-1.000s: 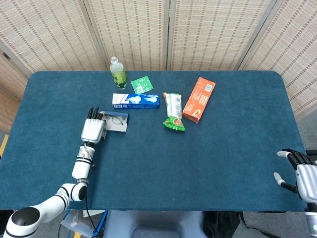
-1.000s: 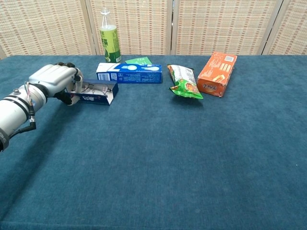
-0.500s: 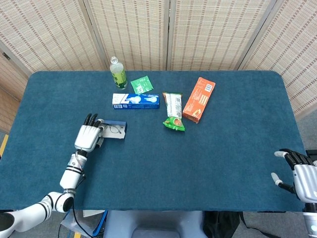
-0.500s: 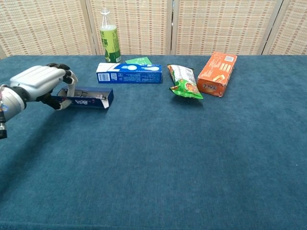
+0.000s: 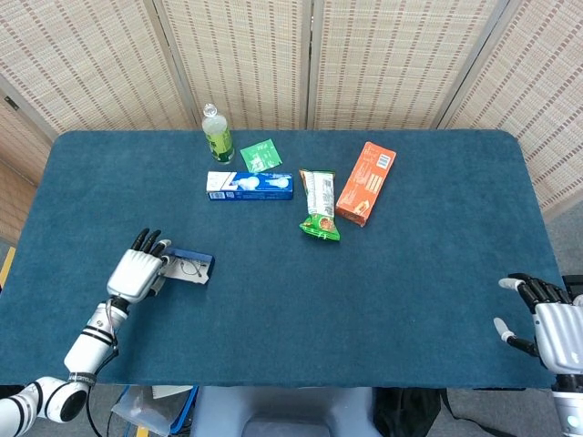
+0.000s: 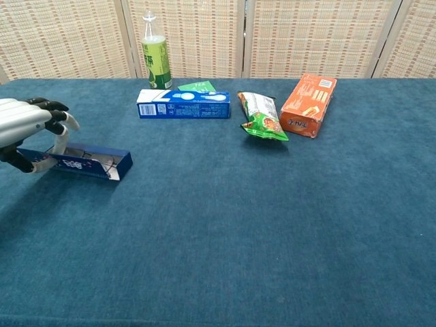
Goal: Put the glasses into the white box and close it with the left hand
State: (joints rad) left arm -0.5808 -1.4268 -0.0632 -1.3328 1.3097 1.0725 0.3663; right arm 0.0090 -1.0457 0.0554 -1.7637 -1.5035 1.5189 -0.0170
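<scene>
Box (image 5: pixel 189 268) dragged toward table's near-left by left hand (image 5: pixel 133 273), fingers pinching its end. Glasses (image 6: pixel 87 161) inside look fragile; light card box, hold ends. Right hand (image 5: pixel 545 320) spread, idle.

A table (image 5: pixel 383 300) covered in deep teal-blue cloth stands before a folding screen (image 5: pixel 364 55) of pale woven panels in light frames, lit evenly from above, with a strip of brownish floor (image 5: pixel 11 214) showing past the table's left edge.
</scene>
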